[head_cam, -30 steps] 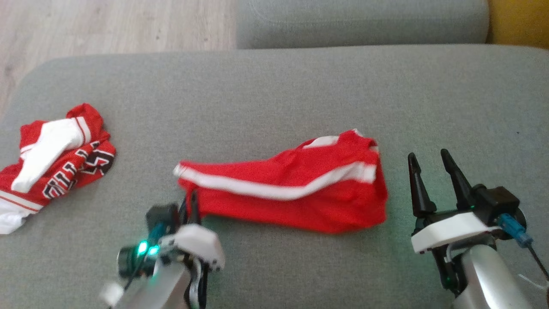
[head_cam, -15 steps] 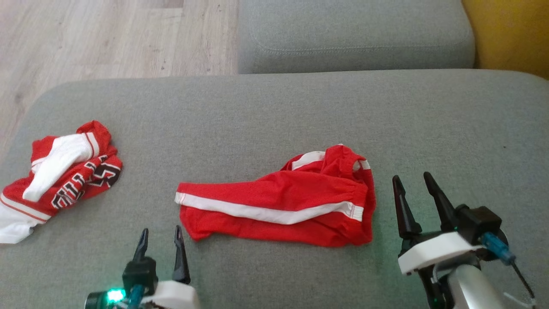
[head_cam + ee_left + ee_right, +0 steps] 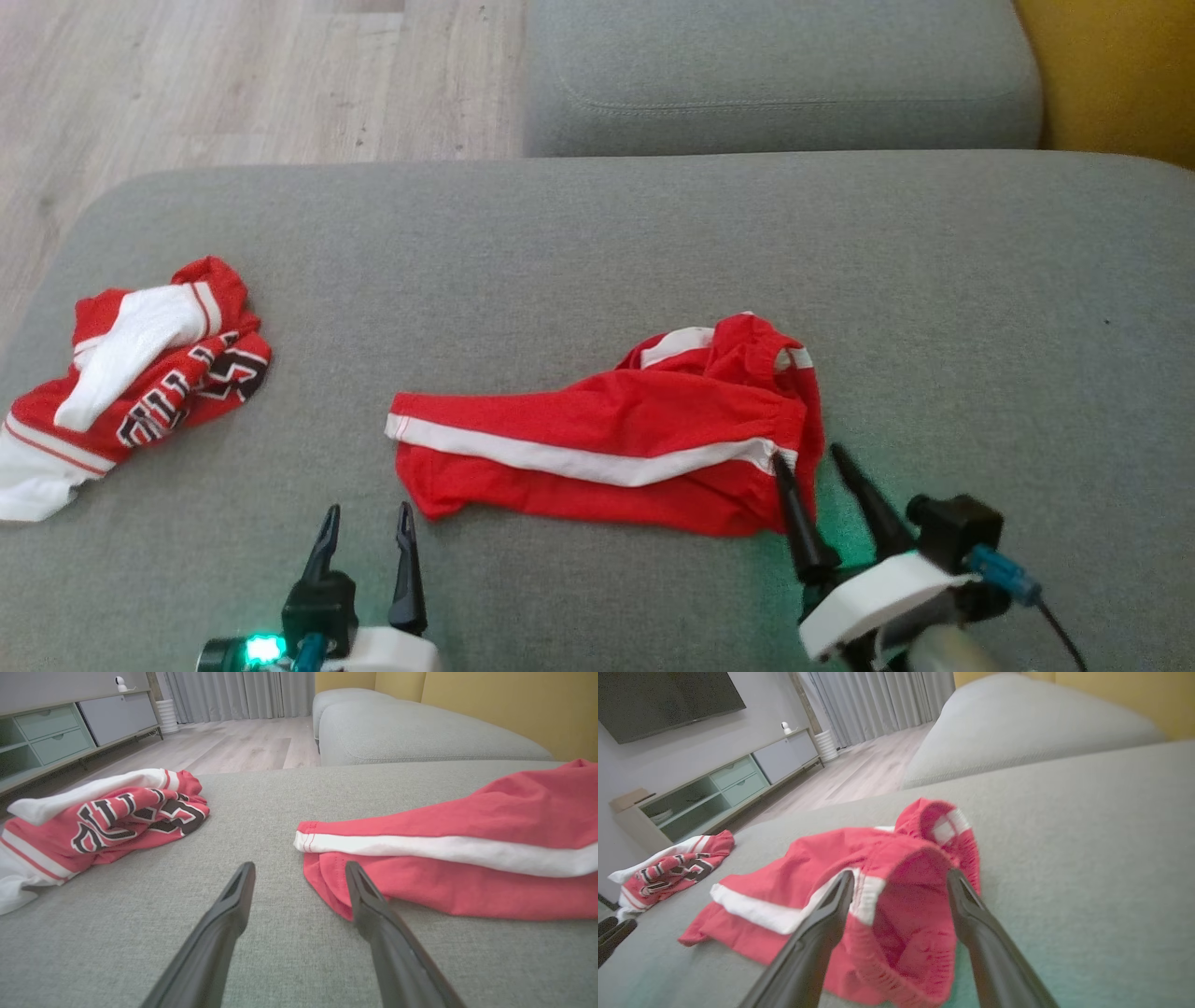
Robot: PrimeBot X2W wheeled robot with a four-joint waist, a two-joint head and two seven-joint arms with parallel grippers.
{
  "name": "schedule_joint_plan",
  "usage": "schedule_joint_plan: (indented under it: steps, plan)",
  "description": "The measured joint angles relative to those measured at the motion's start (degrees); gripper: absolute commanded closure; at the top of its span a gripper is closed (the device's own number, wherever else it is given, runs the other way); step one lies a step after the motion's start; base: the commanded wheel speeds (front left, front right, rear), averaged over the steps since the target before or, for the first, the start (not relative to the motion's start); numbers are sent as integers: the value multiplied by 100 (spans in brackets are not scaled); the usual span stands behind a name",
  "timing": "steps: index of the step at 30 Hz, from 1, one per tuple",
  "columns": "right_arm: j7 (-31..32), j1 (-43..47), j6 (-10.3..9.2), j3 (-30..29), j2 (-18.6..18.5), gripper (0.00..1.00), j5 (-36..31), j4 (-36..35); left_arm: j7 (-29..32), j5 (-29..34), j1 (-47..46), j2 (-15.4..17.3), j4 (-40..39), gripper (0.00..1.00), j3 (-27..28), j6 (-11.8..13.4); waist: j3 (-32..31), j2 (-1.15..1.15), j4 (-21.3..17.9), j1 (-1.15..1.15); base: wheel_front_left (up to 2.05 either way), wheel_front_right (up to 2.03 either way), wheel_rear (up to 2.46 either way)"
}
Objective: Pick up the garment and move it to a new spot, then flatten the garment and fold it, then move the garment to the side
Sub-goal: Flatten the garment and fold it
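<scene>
Shorts (image 3: 607,448): red with a white side stripe, lying lengthwise across the middle of the grey cushion (image 3: 597,243); the hem end points left and the bunched waistband end points right.
Left pincer (image 3: 368,509): open and empty, low over the cushion just short of the hem corner. In the left wrist view one finger overlaps the hem edge, and whether it touches cannot be told.
Right pincer (image 3: 806,455): open at the waistband end, not clamped on anything. One fingertip lies over the white stripe and the other is just beside the waistband's edge. The right wrist view shows the gathered waistband between the two fingers.
Jersey (image 3: 140,373): red and white with black lettering, crumpled at the cushion's left edge, well apart from the shorts.
Behind: a second grey cushion (image 3: 775,84), wood floor (image 3: 233,84) to the left, yellow wall (image 3: 1111,65) at the right.
</scene>
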Motion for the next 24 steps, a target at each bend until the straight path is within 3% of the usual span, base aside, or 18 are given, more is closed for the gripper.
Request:
schedule_joint_plan:
  steps: [5,14,15,16,17,18,19,24]
  plan:
    - [0,-38,0,427,-12,0,605,269,0,88,-2,-67,82,0,21,-108,46,0,121,0,0,0,0]
    - [0,-268,0,624,-159,1,946,330,0,168,-2,-116,127,0,162,-210,117,0,227,0,0,0,0]
    - [0,-268,0,673,-175,16,962,345,0,168,-2,-120,140,0,177,-214,120,0,229,0,0,0,0]
    - [0,-266,0,719,-188,51,998,356,0,168,-2,-121,145,0,182,-215,122,0,230,0,0,0,0]
    - [0,-266,0,742,-203,64,1015,359,0,168,-2,-123,145,0,183,-219,123,0,230,0,0,0,0]
    - [0,-267,0,749,-219,90,1045,359,0,168,-2,-124,145,0,185,-253,126,0,228,0,0,0,0]
    - [0,-267,0,749,-219,100,1045,359,0,168,-2,-124,145,0,185,-253,126,0,228,0,0,0,0]
    - [0,-265,0,681,-338,100,1154,244,0,102,-2,-126,127,0,193,-355,133,0,182,0,0,0,0]
